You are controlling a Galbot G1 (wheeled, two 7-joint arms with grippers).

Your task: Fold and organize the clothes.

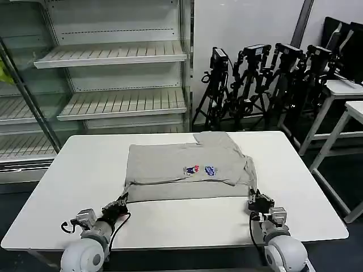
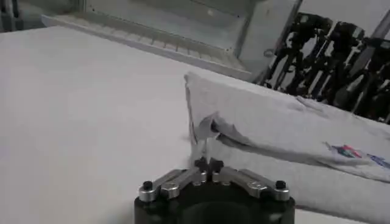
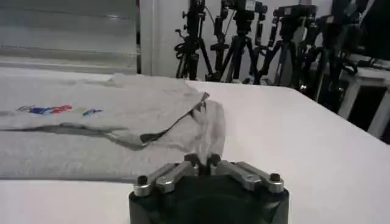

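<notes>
A light grey short-sleeved shirt (image 1: 187, 161) lies on the white table (image 1: 85, 170), its upper part doubled over and its small multicoloured chest print (image 1: 199, 170) facing up. My left gripper (image 1: 122, 202) is at the shirt's near left corner, shut on a pinch of cloth. In the left wrist view the gripper (image 2: 208, 163) holds fabric that rises from its tips into the shirt (image 2: 274, 131). My right gripper (image 1: 253, 198) is at the near right corner, likewise shut on cloth. In the right wrist view that gripper (image 3: 203, 159) lifts a fold of the shirt (image 3: 91, 128).
White shelving (image 1: 113, 73) stands behind the table on the left. Several camera tripods (image 1: 261, 79) stand at the back right, with other white tables (image 1: 346, 96) to the right. Bare tabletop lies on both sides of the shirt and along the near edge.
</notes>
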